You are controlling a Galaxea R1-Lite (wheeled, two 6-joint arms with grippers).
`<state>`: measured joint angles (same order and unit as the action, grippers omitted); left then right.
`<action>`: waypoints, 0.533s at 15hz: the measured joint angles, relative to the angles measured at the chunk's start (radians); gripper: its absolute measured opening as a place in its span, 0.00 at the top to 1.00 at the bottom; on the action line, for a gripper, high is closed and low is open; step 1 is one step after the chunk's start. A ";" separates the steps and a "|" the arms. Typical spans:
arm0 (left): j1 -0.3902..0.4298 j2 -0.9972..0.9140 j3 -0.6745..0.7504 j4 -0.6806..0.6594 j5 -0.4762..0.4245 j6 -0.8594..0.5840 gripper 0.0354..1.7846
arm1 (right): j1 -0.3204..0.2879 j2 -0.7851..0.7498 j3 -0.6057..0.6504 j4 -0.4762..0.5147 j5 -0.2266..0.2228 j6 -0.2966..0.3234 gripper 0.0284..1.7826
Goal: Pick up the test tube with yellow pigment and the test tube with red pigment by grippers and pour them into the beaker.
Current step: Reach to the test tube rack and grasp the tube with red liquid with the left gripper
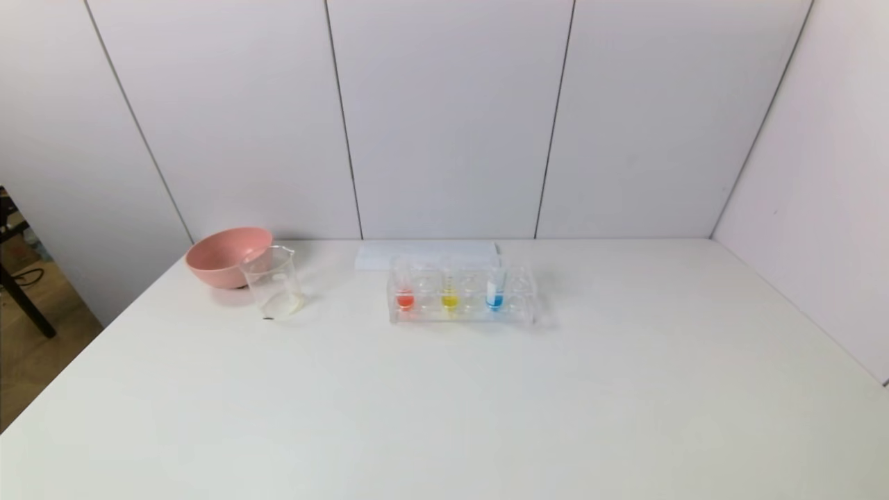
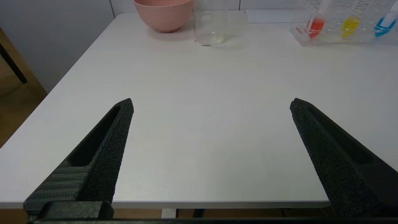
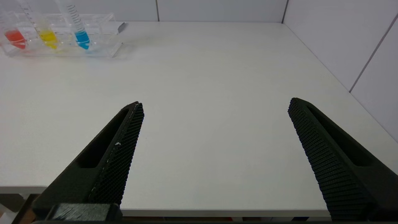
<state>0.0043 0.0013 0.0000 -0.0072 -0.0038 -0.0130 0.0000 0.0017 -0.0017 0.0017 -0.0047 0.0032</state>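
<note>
The test tube with red pigment [image 1: 405, 297] and the test tube with yellow pigment [image 1: 450, 297] stand upright in a clear rack [image 1: 528, 316] at the table's far middle. To the rack's left stands the clear beaker [image 1: 273, 283]. In the left wrist view the beaker [image 2: 210, 26], red tube [image 2: 315, 23] and yellow tube [image 2: 350, 22] lie far ahead. My left gripper [image 2: 211, 104] hangs open and holds nothing at the near table edge. My right gripper [image 3: 215, 104] is open and holds nothing too, with the red tube [image 3: 15, 37] and yellow tube [image 3: 48, 36] far off. Neither gripper shows in the head view.
A pink bowl [image 1: 226, 255] sits just behind the beaker at the far left. A blue-liquid tube [image 1: 494, 292] stands in the rack's right part. A flat white slab [image 1: 427, 253] lies behind the rack. White walls close the back and right; the table's left edge drops to the floor.
</note>
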 joint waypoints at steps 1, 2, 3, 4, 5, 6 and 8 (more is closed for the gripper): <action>0.000 0.000 0.000 0.000 0.000 0.000 0.01 | 0.000 0.000 0.000 0.000 0.000 0.000 0.05; 0.000 0.000 0.000 0.000 0.000 0.000 0.01 | 0.000 0.000 0.000 0.000 0.000 0.000 0.05; 0.000 0.000 0.000 0.000 0.000 0.000 0.01 | 0.000 0.000 0.000 0.000 0.000 0.000 0.05; 0.000 0.000 0.000 0.000 0.000 0.000 0.01 | 0.000 0.000 0.000 0.000 0.000 0.000 0.05; 0.000 0.000 0.000 0.000 0.000 0.000 0.01 | 0.000 0.000 0.000 0.000 0.000 0.000 0.05; 0.000 0.000 0.000 0.000 0.000 0.000 0.01 | 0.000 0.000 0.000 0.000 0.000 0.000 0.05; 0.000 0.000 0.000 0.000 0.000 0.000 0.01 | 0.000 0.000 0.000 0.000 0.000 0.000 0.05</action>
<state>0.0043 0.0017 0.0000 -0.0072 -0.0043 -0.0130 0.0000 0.0017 -0.0013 0.0013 -0.0047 0.0032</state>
